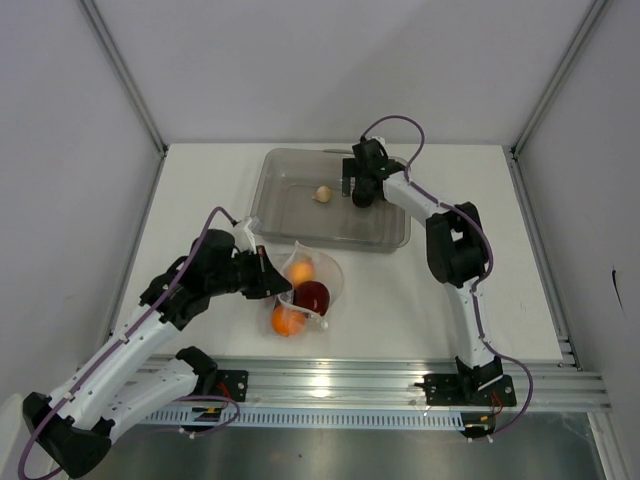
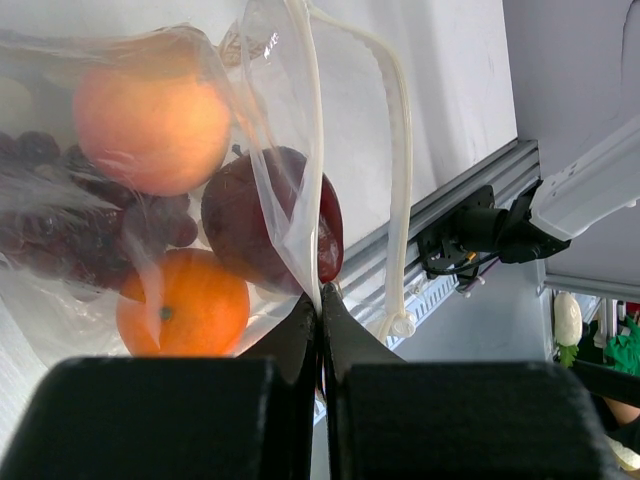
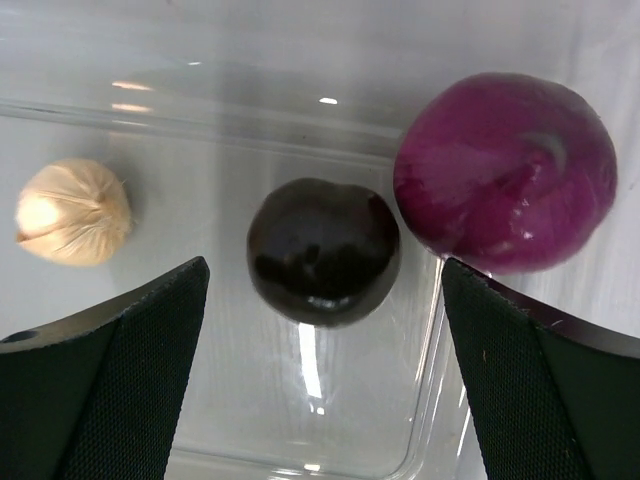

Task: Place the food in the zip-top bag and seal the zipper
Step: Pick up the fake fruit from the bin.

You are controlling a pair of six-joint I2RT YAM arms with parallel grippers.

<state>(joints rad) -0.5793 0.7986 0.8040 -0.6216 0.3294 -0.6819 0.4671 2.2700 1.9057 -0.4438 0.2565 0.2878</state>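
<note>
**Blackish fruit next, bag mouth held open**

The right end effector hangs spread wide over the blackish fruit in the tray. It should drop centred and close across the fruit's widest girth, clear of the purple onion. The left end effector is clenched on the film of the zip-top bag. The bag lies on the tabletop just in front of the tray. Its mouth seems to gape toward the right arm, and its long axis runs roughly far-to-near.

white table, grey panel walls, aluminium rail at near edge.
</note>
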